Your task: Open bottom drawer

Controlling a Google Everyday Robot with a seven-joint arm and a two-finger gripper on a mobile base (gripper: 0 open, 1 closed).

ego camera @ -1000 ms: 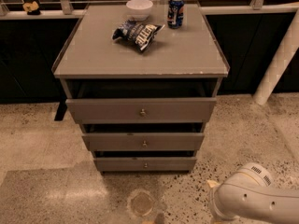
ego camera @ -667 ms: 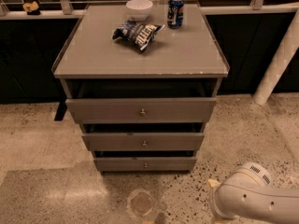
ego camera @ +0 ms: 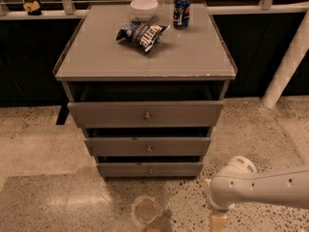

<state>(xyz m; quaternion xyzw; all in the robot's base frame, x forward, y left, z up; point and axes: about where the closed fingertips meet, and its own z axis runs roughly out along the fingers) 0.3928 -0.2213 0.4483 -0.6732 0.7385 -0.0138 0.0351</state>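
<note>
**Robot arm [ego camera: 263, 186] moves low at lower right; bottom drawer [ego camera: 120, 170] not yet pulled**

Gripper [ego camera: 218, 222] sits at the btm edge, right of ctr, mostly cut off, so can't tell if it's released or clenched. It's apart from the bottom drawer, which is at lower ctr of frame, under the middle drawer [ego camera: 116, 146] & top drawer [ego camera: 106, 114] of the grey cabinet [ego camera: 145, 57]. Likely best move: swing left & up to the small brass knob [ego camera: 150, 170], square up w/ the drawer front, clamp on the knob only, then pull straight out toward the btm of frame, kept level so it won't bind. Risk: grabbing the middle drawer's knob just above instead.
</note>
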